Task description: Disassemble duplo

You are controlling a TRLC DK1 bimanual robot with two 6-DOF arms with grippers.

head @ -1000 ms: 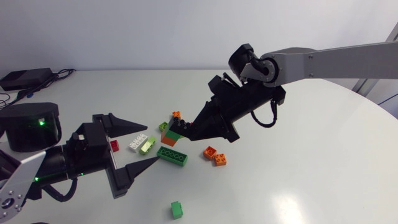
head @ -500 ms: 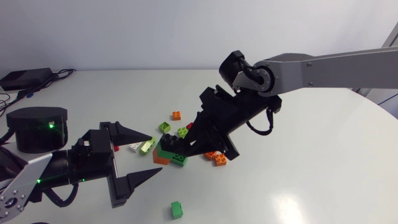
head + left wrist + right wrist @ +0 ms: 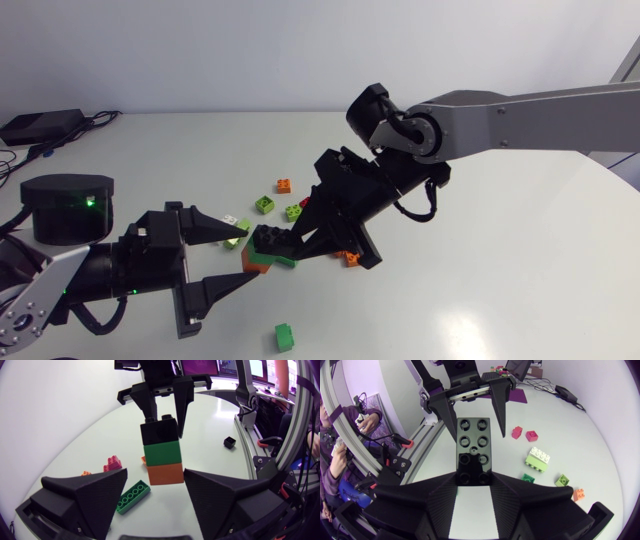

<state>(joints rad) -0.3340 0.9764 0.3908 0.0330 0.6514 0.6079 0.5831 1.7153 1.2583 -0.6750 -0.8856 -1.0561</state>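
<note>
- Right gripper (image 3: 474,476): matte black wedge fingers pinched on the black end brick of the duplo stack (image 3: 161,450).
- Stack make-up: black, green and orange bricks in a row; glossy plastic, round studs.
- Left gripper (image 3: 156,474): fingers spread, the stack's orange end between their tips.
- Long green brick (image 3: 133,497): loose on the white table (image 3: 480,290).

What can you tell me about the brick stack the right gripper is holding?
Three glossy plastic bricks pressed together make the stack: black on top, green, orange at the bottom. It stands upright, the right gripper shut on the black brick from two sides; its top shows two rows of four studs. The orange brick sits between the open fingers of the left gripper, touching neither. It clears the table.
</note>
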